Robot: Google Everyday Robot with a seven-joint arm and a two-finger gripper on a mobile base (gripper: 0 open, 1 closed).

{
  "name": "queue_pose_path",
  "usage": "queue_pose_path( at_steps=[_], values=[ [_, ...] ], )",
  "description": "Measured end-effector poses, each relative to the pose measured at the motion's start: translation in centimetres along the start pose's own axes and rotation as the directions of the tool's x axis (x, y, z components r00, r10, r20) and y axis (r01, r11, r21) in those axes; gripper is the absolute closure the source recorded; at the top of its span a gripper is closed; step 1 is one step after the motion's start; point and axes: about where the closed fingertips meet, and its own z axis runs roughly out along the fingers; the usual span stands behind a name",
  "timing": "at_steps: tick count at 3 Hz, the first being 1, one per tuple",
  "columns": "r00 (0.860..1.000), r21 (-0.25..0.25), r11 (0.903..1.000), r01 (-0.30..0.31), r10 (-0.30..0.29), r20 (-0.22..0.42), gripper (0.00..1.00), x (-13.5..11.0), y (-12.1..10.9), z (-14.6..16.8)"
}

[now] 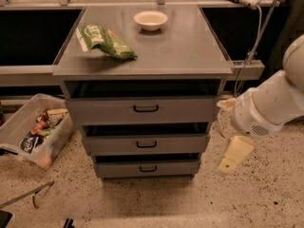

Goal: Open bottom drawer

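Observation:
The grey metal cabinet (pixel 142 56) stands in the middle of the camera view with three drawer fronts stacked. The bottom drawer (pixel 147 168) is the narrowest and lowest, with a small black loop handle (pixel 148 168) at its centre; it sits about flush with the drawers above. My gripper (pixel 232 156) hangs at the right of the cabinet, level with the middle and bottom drawers, a short way off their right ends and touching nothing. Its cream-coloured finger points down toward the floor.
A green bag (pixel 105 41) and a white bowl (pixel 150 19) lie on the cabinet top. A clear bin of snacks (pixel 35 129) sits on the floor at the left. A cable (pixel 249 46) hangs at the right. Speckled floor (pixel 156 203) lies in front.

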Motion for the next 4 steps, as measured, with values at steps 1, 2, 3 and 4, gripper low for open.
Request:
queue_pose_path(
  at_steps=[1, 2, 3, 4],
  values=[
    [0.995, -0.026, 0.9990, -0.036, 0.038, 0.087, 0.00, 2.0, -0.1, 8.7],
    [0.995, -0.026, 0.9990, -0.036, 0.038, 0.087, 0.00, 2.0, -0.1, 8.7],
    [0.992, -0.044, 0.9983, -0.039, 0.044, 0.117, 0.00, 2.1, 0.3, 11.8],
    [0.987, -0.047, 0.9985, -0.027, 0.034, 0.159, 0.00, 2.1, 1.4, 17.2]
  ],
)
